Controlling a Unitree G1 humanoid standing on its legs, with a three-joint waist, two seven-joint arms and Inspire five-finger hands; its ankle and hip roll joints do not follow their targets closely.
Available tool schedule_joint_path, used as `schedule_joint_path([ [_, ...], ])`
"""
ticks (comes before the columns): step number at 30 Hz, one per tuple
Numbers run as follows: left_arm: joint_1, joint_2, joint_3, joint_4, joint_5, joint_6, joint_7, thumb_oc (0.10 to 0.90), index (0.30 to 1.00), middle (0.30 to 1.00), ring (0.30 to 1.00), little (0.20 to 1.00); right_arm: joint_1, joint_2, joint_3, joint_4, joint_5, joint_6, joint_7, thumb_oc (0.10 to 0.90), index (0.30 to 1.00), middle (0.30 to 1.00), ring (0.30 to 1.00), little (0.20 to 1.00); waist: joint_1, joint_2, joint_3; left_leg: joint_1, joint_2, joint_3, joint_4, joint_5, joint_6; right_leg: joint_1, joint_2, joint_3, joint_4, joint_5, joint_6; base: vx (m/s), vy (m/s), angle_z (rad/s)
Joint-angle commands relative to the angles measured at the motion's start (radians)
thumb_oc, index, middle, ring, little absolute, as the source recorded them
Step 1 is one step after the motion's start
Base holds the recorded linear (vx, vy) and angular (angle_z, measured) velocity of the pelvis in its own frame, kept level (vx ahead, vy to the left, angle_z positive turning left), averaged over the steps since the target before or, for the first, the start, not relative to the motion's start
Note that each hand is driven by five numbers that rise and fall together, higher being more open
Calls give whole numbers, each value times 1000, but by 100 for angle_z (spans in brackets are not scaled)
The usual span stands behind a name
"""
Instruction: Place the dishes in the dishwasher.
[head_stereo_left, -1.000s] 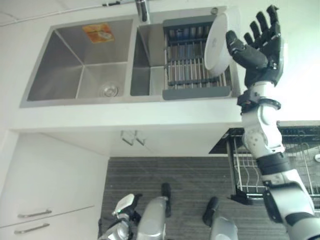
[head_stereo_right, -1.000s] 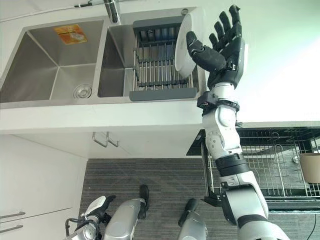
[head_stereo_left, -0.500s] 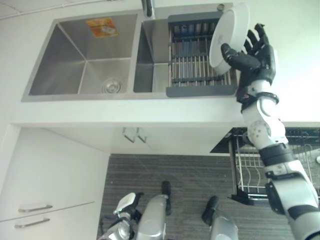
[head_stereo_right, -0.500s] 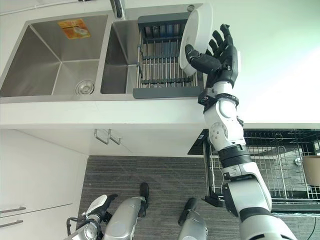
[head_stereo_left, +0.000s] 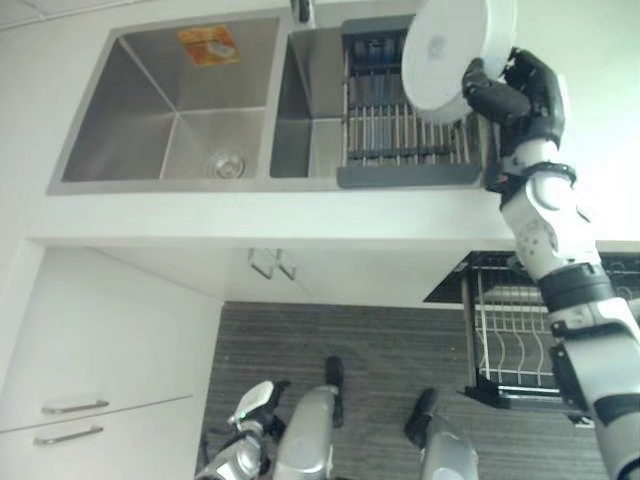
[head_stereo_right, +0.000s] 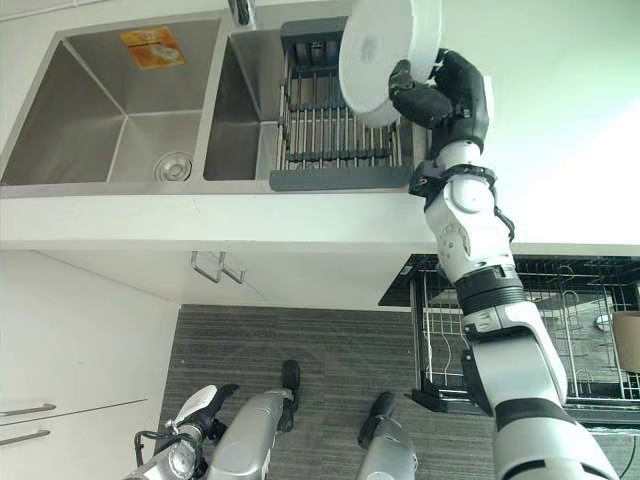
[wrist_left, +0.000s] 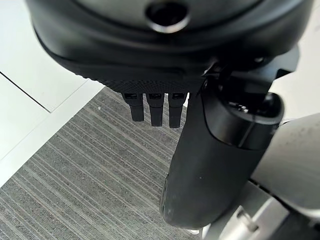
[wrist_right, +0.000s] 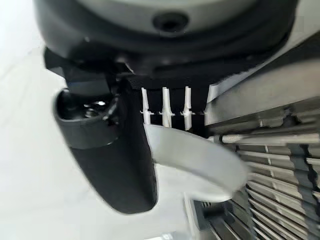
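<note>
A white round plate (head_stereo_left: 450, 55) is held up over the grey drying rack (head_stereo_left: 400, 140) in the sink's right basin, tilted with its underside facing me. My right hand (head_stereo_left: 525, 95) is shut on its right rim, thumb on the near face and fingers behind; the right wrist view shows the plate's rim (wrist_right: 195, 160) pinched beside the thumb. The dishwasher's wire basket (head_stereo_left: 510, 330) is pulled out low on the right, under the counter. My left hand (head_stereo_left: 255, 400) hangs low by the floor, fingers relaxed (wrist_left: 155, 107).
The steel double sink's left basin (head_stereo_left: 170, 110) has a drain and an orange sticker. A beige cup (head_stereo_right: 628, 340) stands in the wire basket at the far right. White cabinet drawers with handles (head_stereo_left: 70, 420) are at lower left. Grey striped floor lies below.
My right hand went from open beside the leaning plate to shut on its rim. The plate has lifted off the rack and tipped towards me.
</note>
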Motion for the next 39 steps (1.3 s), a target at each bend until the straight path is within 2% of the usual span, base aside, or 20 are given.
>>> schedule_joint_path([
  [1,16,61,-31,-58,-3,2,18,800,900,900,900,900,-136,-85,13,-21,-18,-48,14,400,300,300,300,300,22,-9,-19,1,-36,-54,82,-136,-27,25,51,39,-32,-44,12,0,0,0],
  [4,17,63,-32,-63,-4,4,18,800,900,900,900,900,-137,-83,13,-11,-20,-53,11,400,300,300,300,300,24,-9,-21,1,-37,-54,82,-137,-27,25,50,38,-32,-44,13,0,0,0],
  [8,20,61,-34,-60,-4,1,26,800,900,900,900,900,-137,-77,11,-3,10,-98,-3,400,300,300,300,300,24,-9,-23,3,-36,-51,82,-138,-26,26,51,38,-32,-45,12,-9,-2,0],
  [9,21,60,-35,-59,-2,0,29,800,900,900,900,900,-135,-73,6,-5,20,-125,-4,400,300,300,300,300,25,-9,-25,3,-37,-51,82,-139,-26,27,52,38,-32,-47,12,-44,-17,2],
  [10,24,57,-35,-53,6,-1,32,800,900,900,900,900,-120,-55,-9,-28,28,-196,-3,400,300,300,300,300,23,-10,-33,9,-39,-52,82,-145,-25,35,53,39,-32,-53,13,-41,-18,2],
  [14,28,39,-30,-33,19,11,35,800,900,900,900,900,-76,7,-30,-138,29,-325,12,400,300,300,300,300,18,-13,-58,29,-36,-45,82,-156,-26,56,49,35,-32,-65,15,-32,-23,1],
  [19,27,13,-12,-9,33,42,27,800,900,900,900,900,2,94,-37,-347,-68,-373,-48,400,300,300,300,300,0,-21,-97,62,-22,-27,82,-166,-29,84,45,26,-32,-78,18,-58,-55,-5],
  [24,33,-30,14,42,23,84,10,800,900,900,900,900,133,149,-49,-542,-144,-398,-110,400,300,300,300,300,-43,-31,-159,115,13,22,82,-178,-38,120,43,23,-32,-95,17,-30,-79,-15],
  [30,53,-56,58,98,3,89,4,800,900,900,900,900,277,154,-86,-670,-184,-460,-140,400,300,300,300,300,-94,-47,-201,153,46,76,82,-186,-48,125,45,45,-32,-102,16,-25,-82,-38],
  [34,53,-61,66,118,2,96,2,800,900,900,900,900,353,131,-120,-739,-187,-460,-146,400,300,300,300,300,-127,-57,-215,158,67,107,82,-184,-54,111,50,58,-32,-98,18,-47,-94,-42],
  [39,48,-66,86,134,-26,112,3,800,900,900,900,900,508,99,-189,-815,-134,-464,-98,400,300,300,300,300,-179,-73,-224,169,99,149,82,-185,-64,96,56,78,-32,-97,23,-45,-85,-36],
])
